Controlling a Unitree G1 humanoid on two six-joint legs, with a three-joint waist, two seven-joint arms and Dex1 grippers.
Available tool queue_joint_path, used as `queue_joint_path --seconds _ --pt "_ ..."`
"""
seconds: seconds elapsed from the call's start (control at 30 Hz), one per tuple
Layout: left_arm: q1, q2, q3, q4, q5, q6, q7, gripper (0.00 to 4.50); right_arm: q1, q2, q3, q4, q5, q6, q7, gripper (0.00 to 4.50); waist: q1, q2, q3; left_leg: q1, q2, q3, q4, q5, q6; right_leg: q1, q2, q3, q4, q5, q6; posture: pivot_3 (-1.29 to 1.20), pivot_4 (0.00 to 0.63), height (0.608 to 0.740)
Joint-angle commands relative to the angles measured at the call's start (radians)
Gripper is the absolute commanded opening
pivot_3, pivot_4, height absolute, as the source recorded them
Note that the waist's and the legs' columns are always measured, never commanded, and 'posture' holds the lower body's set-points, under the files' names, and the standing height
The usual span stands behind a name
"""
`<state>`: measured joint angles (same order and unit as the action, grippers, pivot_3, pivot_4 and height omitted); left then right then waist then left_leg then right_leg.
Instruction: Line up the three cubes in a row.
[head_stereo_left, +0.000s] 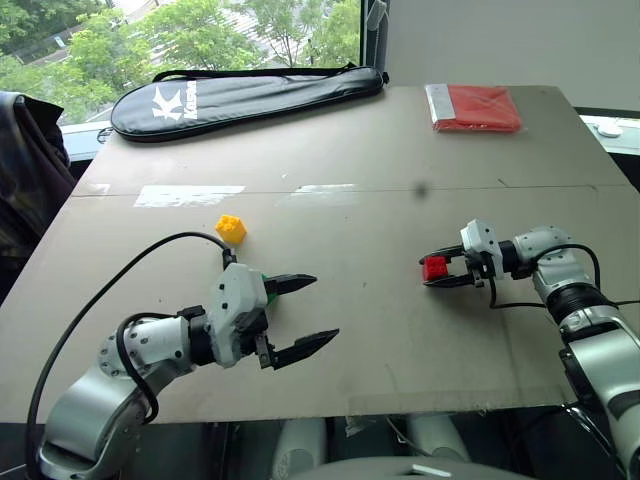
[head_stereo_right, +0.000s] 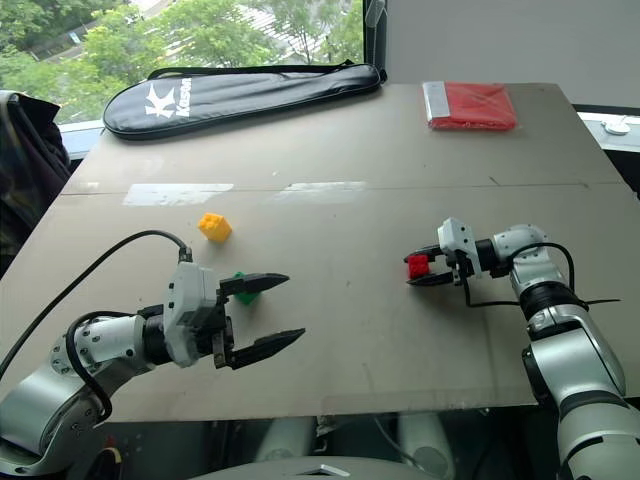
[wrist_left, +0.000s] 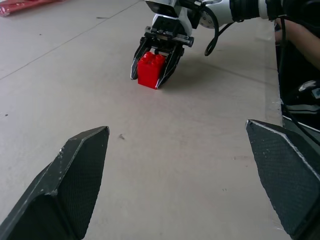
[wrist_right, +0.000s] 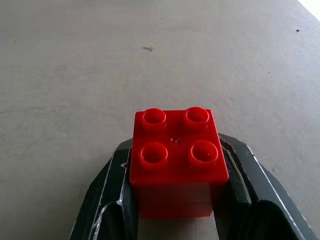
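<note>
The red cube (head_stereo_left: 434, 267) is clamped between the black fingers of my right gripper (head_stereo_left: 431, 270), which is shut on it at the right of the table, pointing left; its studs face up (wrist_right: 175, 150). The yellow cube (head_stereo_left: 230, 229) sits alone on the table at centre left. A green cube (head_stereo_right: 244, 285) peeks out just behind the upper finger of my left gripper (head_stereo_left: 305, 315), mostly hidden by it. That gripper stands wide open near the table's front, with nothing between its fingers (wrist_left: 75, 175).
A black racket bag (head_stereo_left: 245, 95) lies along the table's far left edge. A flat red packet (head_stereo_left: 475, 106) rests at the far right corner. Strips of pale tape (head_stereo_left: 188, 195) cross the table's middle. Bare tabletop lies between the two grippers.
</note>
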<state>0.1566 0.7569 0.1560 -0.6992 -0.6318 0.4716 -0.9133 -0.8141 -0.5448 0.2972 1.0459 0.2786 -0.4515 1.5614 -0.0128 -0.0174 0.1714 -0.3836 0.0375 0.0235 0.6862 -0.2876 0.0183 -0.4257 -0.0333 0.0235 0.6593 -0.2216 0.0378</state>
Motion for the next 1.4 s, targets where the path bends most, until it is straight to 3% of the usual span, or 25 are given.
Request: queue_joint_path --seconds 0.03,0.23,0.6,0.97,1.4 --pt "-0.013 0.017 0.016 -0.015 -0.021 -0.014 -0.019 4.5 -0.013 -0.021 0.007 0.048 -0.005 -0.022 0.053 1.87 0.0 0.0 0.0 0.002 0.0 0.0 0.0 0.0 0.0 0.002 0.0 0.0 0.0 0.0 0.0 0.0 0.15 0.708" --pt "-0.017 0.006 0.0 0.003 -0.009 -0.026 -0.033 4.5 -0.022 -0.02 -0.025 0.079 -0.013 -0.03 0.053 4.46 -0.002 0.0 0.0 0.003 0.0 0.0 0.0 0.0 0.0 0.003 0.0 0.0 0.0 0.0 0.0 0.0 0.15 0.708" --pt "0.183 -0.047 0.007 -0.06 0.007 -0.056 0.013 4.5 0.012 -0.069 -0.115 0.018 0.03 -0.001 0.053 4.46 -0.003 0.002 0.002 0.002 0.001 -0.001 0.0 0.0 0.0 0.002 0.0 0.001 -0.001 0.0 0.0 0.0 0.15 0.708" --pt "0.099 -0.029 -0.009 -0.06 -0.028 -0.024 0.025 4.5 0.004 -0.06 -0.154 0.052 -0.073 -0.014 0.023 4.46 -0.004 0.003 0.003 0.003 0.0 0.0 0.0 0.0 0.0 0.003 0.001 0.0 0.0 0.0 0.0 0.0 0.15 0.708" --pt "0.104 -0.032 -0.021 -0.063 -0.013 -0.037 0.027 4.5 -0.012 -0.05 -0.204 0.081 -0.13 -0.013 -0.032 4.46 -0.004 0.003 0.003 0.003 0.0 0.0 0.0 0.0 0.0 0.003 0.001 0.0 0.0 0.0 0.0 0.0 0.15 0.708"
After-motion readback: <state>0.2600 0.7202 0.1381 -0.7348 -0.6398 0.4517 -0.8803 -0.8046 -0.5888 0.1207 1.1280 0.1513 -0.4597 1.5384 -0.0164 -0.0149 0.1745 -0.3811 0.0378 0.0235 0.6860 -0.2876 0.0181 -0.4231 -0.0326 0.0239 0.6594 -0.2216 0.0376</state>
